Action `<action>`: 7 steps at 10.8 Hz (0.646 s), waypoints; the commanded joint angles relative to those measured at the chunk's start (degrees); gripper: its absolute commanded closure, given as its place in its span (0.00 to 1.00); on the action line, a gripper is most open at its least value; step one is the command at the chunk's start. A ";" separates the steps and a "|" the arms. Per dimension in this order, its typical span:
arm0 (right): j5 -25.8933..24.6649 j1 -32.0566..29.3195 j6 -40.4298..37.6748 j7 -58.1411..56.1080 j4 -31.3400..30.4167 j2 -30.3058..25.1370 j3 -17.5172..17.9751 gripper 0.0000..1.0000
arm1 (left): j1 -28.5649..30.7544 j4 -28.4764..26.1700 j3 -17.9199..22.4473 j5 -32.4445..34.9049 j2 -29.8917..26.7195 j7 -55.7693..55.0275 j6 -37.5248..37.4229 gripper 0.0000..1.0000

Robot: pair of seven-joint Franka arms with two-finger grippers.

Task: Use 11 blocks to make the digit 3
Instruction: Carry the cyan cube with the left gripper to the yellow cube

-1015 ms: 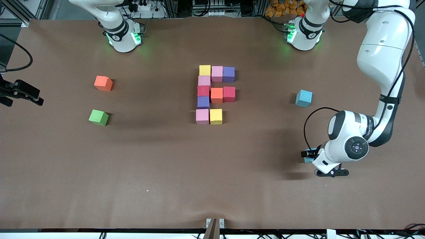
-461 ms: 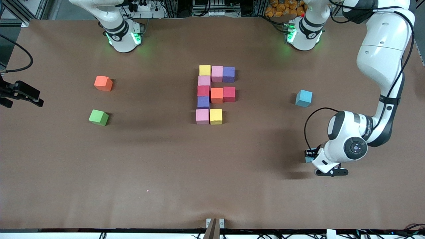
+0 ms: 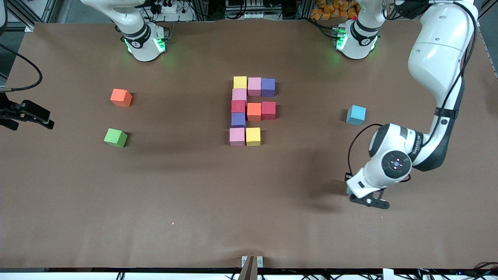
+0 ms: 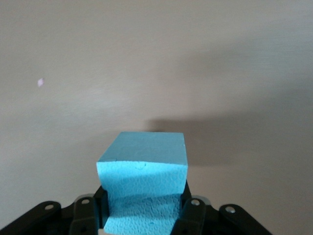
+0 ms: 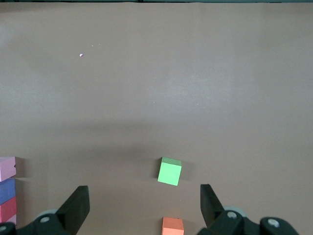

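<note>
the left hand (image 4: 144, 215) is clamped on a light blue block (image 4: 143, 171), lifted off the tabletop (image 3: 194, 194) toward the left arm's end, well apart from the digit 3 (image 3: 251, 111). ten cubes sit in the figure; the open slot beside the near yellow block (image 3: 253, 136) looks like this block's place, so carrying it there seems next. in the front view the wrist hides the held block. the right hand (image 5: 142, 203) waits with fingers spread wide, holding nothing, over the green cube (image 5: 169, 171).

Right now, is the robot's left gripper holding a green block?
No, the left gripper is shut on a light blue block; the green cube sits on the table.
</note>
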 commanded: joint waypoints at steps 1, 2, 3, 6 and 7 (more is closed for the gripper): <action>0.31 -0.18 0.45 -0.53 -0.34 -0.24 0.23 0.00 | 0.05 -0.87 -5.78 1.28 -2.30 1.41 -3.19 0.98; 0.31 -0.18 0.45 -0.53 -0.43 -0.24 0.23 0.00 | -0.38 -0.78 -7.55 1.28 -2.65 1.49 -3.46 0.97; 0.31 -0.26 0.45 -0.53 -0.43 -0.24 0.23 0.00 | -1.69 -0.78 -8.78 1.28 -2.83 1.49 -3.55 0.97; 0.31 -0.27 0.54 -0.53 -0.43 -0.24 0.23 0.00 | -10.63 -0.70 -8.97 1.46 -3.79 1.40 -6.70 1.00; 0.40 -0.26 0.54 -0.53 -0.43 -0.15 0.23 0.00 | -13.37 -0.96 -8.71 2.42 -3.79 1.40 -7.93 1.00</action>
